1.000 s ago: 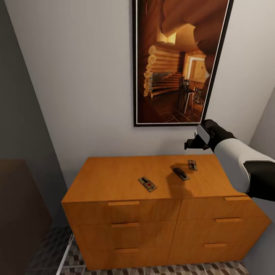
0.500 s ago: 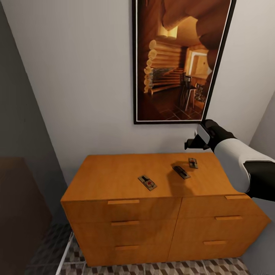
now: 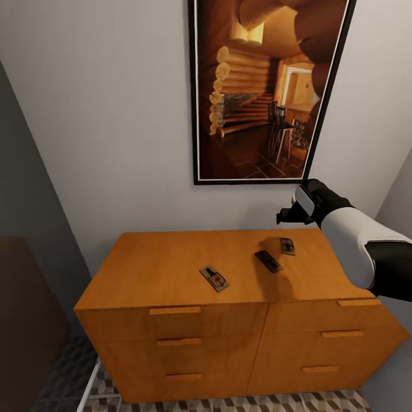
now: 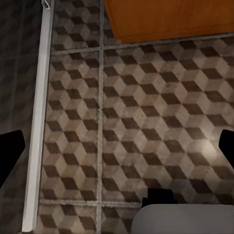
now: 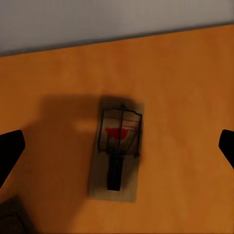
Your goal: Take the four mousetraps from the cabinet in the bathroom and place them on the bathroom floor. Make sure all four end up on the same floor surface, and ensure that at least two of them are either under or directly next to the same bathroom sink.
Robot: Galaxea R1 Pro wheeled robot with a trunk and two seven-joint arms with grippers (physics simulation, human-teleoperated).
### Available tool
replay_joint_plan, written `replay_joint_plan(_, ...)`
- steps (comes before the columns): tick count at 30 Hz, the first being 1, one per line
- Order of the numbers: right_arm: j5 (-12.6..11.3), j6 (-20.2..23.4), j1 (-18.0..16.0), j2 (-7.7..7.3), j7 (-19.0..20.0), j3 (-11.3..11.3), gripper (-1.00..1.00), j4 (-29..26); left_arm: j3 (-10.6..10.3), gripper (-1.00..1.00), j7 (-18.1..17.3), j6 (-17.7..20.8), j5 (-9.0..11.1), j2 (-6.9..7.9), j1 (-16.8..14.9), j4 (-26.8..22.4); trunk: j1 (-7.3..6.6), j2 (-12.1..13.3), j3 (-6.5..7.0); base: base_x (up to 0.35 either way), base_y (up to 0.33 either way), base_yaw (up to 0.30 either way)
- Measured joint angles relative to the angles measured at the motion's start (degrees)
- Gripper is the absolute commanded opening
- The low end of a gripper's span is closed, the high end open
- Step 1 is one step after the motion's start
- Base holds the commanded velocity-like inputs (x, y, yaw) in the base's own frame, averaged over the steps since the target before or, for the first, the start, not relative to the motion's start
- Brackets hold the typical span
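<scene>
Three mousetraps (image 3: 214, 278) (image 3: 269, 261) (image 3: 287, 246) mid-frame on orange cabinet (image 3: 171, 263), no legible writing, right gripper (image 5: 117, 146) spread wide above one, left gripper (image 4: 117, 146) spread over cube-patterned bathroom floor (image 4: 146, 122).

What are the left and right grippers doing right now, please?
Left gripper: open, empty, above the bathroom floor.
Right gripper: open, empty, above a mousetrap.
</scene>
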Motion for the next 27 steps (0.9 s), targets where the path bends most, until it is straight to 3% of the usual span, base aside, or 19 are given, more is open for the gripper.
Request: replay_joint_plan(27,0.08,-0.01,0.01,0.00,-0.01,0.00,1.00,-0.04,0.02,1.00,0.00,0.02,0.00,0.00,-0.01,0.00,0.00,0.00,-1.40,0.002,-0.001,0.000)
